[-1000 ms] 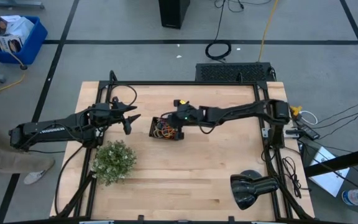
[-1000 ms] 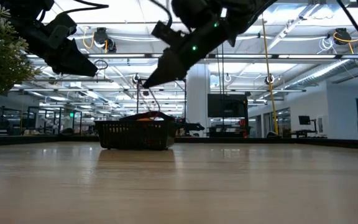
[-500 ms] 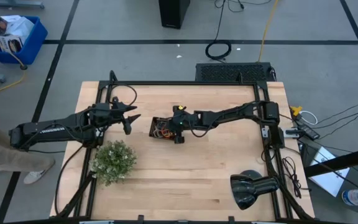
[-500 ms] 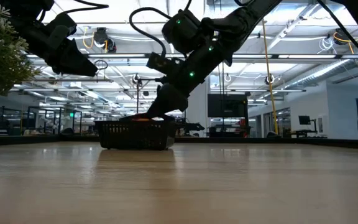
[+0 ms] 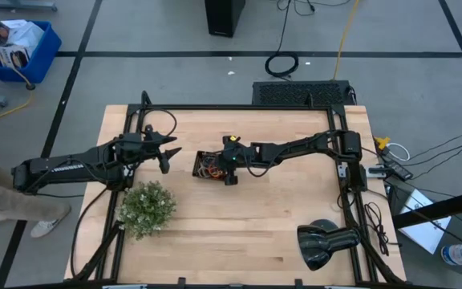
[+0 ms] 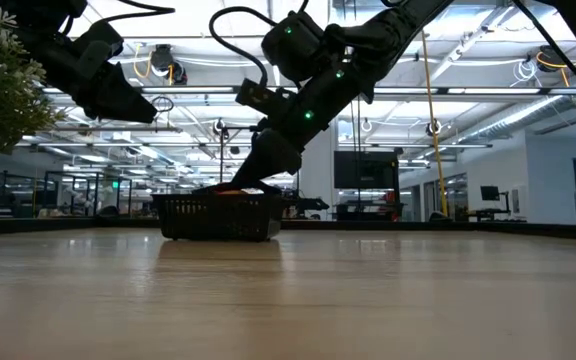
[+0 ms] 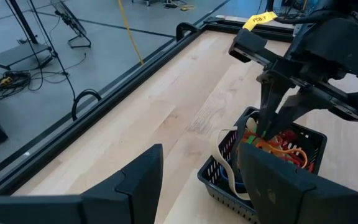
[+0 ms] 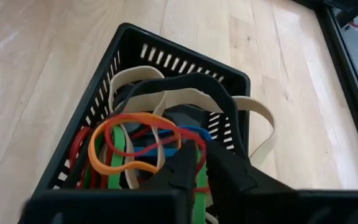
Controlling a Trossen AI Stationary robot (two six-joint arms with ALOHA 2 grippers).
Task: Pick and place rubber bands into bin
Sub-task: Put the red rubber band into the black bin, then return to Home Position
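Reaching down into the bin (image 8: pixel 166 68), the right tool (image 8: pixel 199 163) had its two dark fingertips nearly together among the rubber bands (image 8: pixel 126 146); whether it pinched one of them could not be told. From the low view the right tool (image 6: pixel 258 172) angled down to the bin's rim. The bands lay heaped inside the bin: an orange loop on top, with red, green, blue and black ones beneath, and a wide tan band (image 8: pixel 253 124) draped over the far wall and hanging outside it.

The bin (image 5: pixel 208 166) was a small black mesh tray sitting on the wooden desk (image 5: pixel 239 233), a little toward the left of its middle.

The left tool (image 5: pixel 169 154) hovered above the desk just to the left of the bin, its fingers spread apart and holding nothing (it appeared raised high in the low view).

A small green plant (image 5: pixel 147 208) stood on the desk near the left arm. A black lamp-like object (image 5: pixel 327 243) lay near the desk's right front corner. On the floor beyond the desk sat a blue crate (image 5: pixel 18 48) with papers.
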